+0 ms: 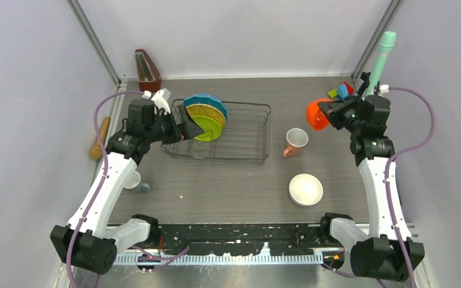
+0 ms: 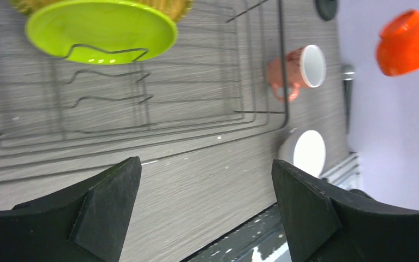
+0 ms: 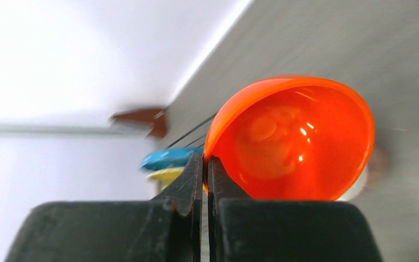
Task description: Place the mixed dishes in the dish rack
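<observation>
We record the left gripper (image 2: 204, 170) with its fingers spread wide and nothing between them. Ahead lies the dish rack (image 2: 282, 82), with the lime green plate (image 2: 98, 30) standing in its dividers ahead-left. Ahead-right, outside the rack, are the pink mug (image 2: 297, 71) and white bowl (image 2: 308, 153). The orange bowl (image 2: 412, 41) shows far right.

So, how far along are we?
Done: blue scalloped plate, yellow woven-look plate and lime green plate stand in the dark wire dish rack. In hand: right gripper pinches the orange bowl by its rim. Remaining: pink mug, white bowl, small pale cup on the table.
</observation>
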`<state>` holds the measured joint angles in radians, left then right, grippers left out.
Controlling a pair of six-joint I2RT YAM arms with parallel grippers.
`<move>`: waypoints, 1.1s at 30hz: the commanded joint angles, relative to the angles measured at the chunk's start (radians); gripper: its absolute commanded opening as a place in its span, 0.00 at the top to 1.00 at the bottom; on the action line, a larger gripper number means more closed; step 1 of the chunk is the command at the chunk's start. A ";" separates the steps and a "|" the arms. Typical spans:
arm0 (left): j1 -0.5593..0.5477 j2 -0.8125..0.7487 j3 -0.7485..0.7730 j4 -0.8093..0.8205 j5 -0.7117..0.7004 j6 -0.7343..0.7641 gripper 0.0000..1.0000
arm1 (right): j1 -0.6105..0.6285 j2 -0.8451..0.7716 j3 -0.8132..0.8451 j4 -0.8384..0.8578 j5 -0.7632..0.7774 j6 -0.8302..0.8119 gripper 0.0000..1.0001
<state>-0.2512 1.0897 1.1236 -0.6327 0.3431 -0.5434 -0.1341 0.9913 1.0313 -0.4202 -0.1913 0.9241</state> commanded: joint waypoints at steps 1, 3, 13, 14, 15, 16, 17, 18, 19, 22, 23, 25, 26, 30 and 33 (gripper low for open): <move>-0.019 0.002 -0.018 0.177 0.156 -0.098 0.07 | 0.053 0.081 0.017 0.500 -0.509 0.189 1.00; -0.031 0.026 -0.029 0.255 0.218 -0.170 0.07 | 0.112 0.114 0.015 0.688 -0.578 0.278 1.00; -0.138 0.053 -0.077 0.668 0.211 -0.343 0.07 | 0.332 0.342 0.014 1.620 -0.421 0.818 1.00; -0.140 0.048 -0.087 0.702 0.195 -0.339 0.07 | 0.348 0.367 0.014 1.653 -0.372 0.857 1.00; -0.140 0.045 -0.109 0.764 0.184 -0.365 0.07 | 0.356 0.377 0.021 1.701 -0.353 0.868 1.00; -0.140 0.045 -0.129 0.831 0.179 -0.416 0.05 | 0.373 0.397 0.030 1.716 -0.338 0.876 1.00; -0.140 0.059 -0.142 0.917 0.184 -0.492 0.05 | 0.391 0.419 0.057 1.737 -0.348 0.876 1.00; -0.141 0.068 -0.143 0.966 0.199 -0.535 0.05 | 0.398 0.431 0.087 1.750 -0.356 0.880 1.00; -0.141 0.090 -0.136 1.001 0.216 -0.593 0.05 | 0.409 0.453 0.099 1.780 -0.365 0.885 1.00; -0.141 0.142 -0.121 1.093 0.228 -0.793 0.04 | 0.415 0.482 0.117 1.835 -0.358 0.914 1.00; -0.141 0.149 -0.130 1.139 0.214 -0.859 0.04 | 0.416 0.488 0.117 1.851 -0.357 0.913 1.00; -0.143 0.158 -0.174 1.255 0.138 -0.992 0.04 | 0.420 0.489 0.112 1.857 -0.358 0.895 1.00; -0.143 0.162 -0.191 1.305 0.103 -1.059 0.02 | 0.422 0.487 0.107 1.857 -0.357 0.886 1.00; -0.143 0.196 -0.216 1.474 -0.033 -1.271 0.01 | 0.446 0.481 0.111 1.858 -0.358 0.841 1.00; -0.143 0.234 -0.187 1.536 -0.086 -1.386 0.01 | 0.470 0.488 0.120 1.858 -0.365 0.829 1.00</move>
<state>-0.3927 1.2964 0.9051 0.6651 0.3820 -1.6764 0.3027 1.4944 1.0924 1.3422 -0.5762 1.7813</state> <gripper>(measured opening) 0.991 0.047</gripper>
